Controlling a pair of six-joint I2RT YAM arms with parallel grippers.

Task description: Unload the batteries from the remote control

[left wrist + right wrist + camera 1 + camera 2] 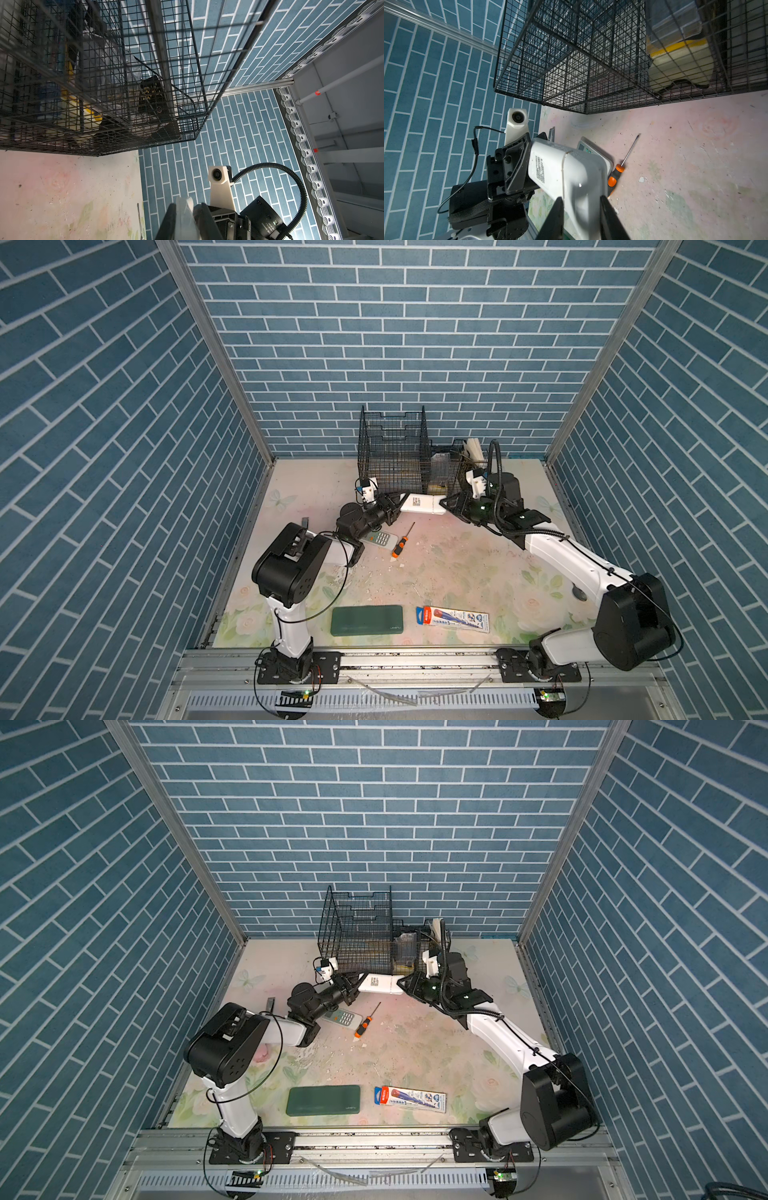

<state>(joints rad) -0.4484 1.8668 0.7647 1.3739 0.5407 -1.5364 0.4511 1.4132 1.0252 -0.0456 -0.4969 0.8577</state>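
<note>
Nearest me in both top views, by the front edge of the worktop [457,564], lie a green case [366,619] and, just to its right, a printed pack [453,618]. Further back, a grey remote [380,539] lies buttons-up, partly under the left arm, with a screwdriver [400,546] just beside it. Above the worktop, in front of the wire basket [392,448], a white remote [424,504] hangs level between the two arms. My left pincer [398,504] is clamped on its left end and my right pincer [448,506] is around its right end, not yet clamped. The labelled back of the white remote faces up.

From the left wrist, the left pincer [186,224] is squeezed nearly closed on the white remote [184,212], seen edge-on between the dark fingers [168,222]. Beyond it I see the right arm's wrist camera [218,176] and the wire basket [104,83].

From the right wrist, the right pincer [581,224] is partly closed, one finger on either side of the white remote [564,172], not yet gripping it. The left pincer [517,166] bites the far end. A seam runs across the remote's back next to the barcode label. The grey remote [591,151] and the screwdriver [620,168] lie on the worktop below it.

I cannot make out the batteries in any view.
</note>
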